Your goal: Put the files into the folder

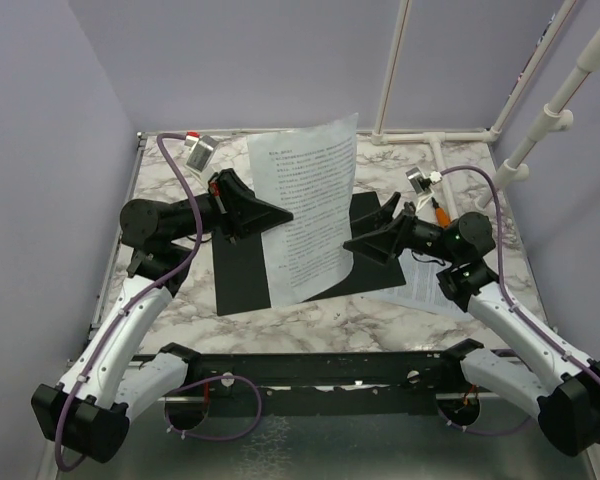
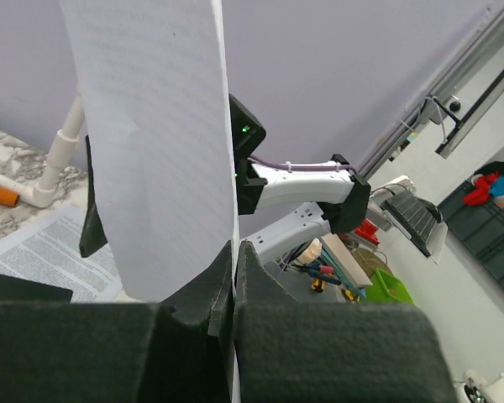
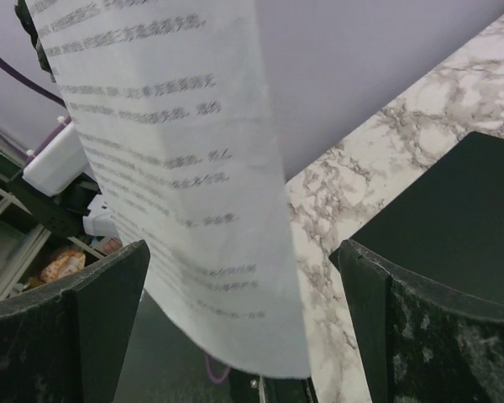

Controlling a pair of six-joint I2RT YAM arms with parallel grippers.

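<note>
Marble table [image 1: 380, 322]: folder [image 1: 242, 280] open flat, centre. Upright above it, sheet [image 1: 308, 210] pinched in left gripper [image 1: 278, 215]; right gripper [image 1: 356, 245] wide, empty, just beside. Risk: single-edge hold, floppy sheet folding or landing off folder.

Left arm [image 1: 130, 325], right arm [image 1: 520, 335]: white lower links, black joint housings, black textured jaws. Purple cable [image 1: 177, 176] looped along each. Silver camera block [image 1: 201, 152] at wrist. Black base rail [image 1: 320, 368].

Left fingers [image 2: 193, 336] pressed tightly together, right fingers [image 3: 76, 336] spread wide apart
</note>
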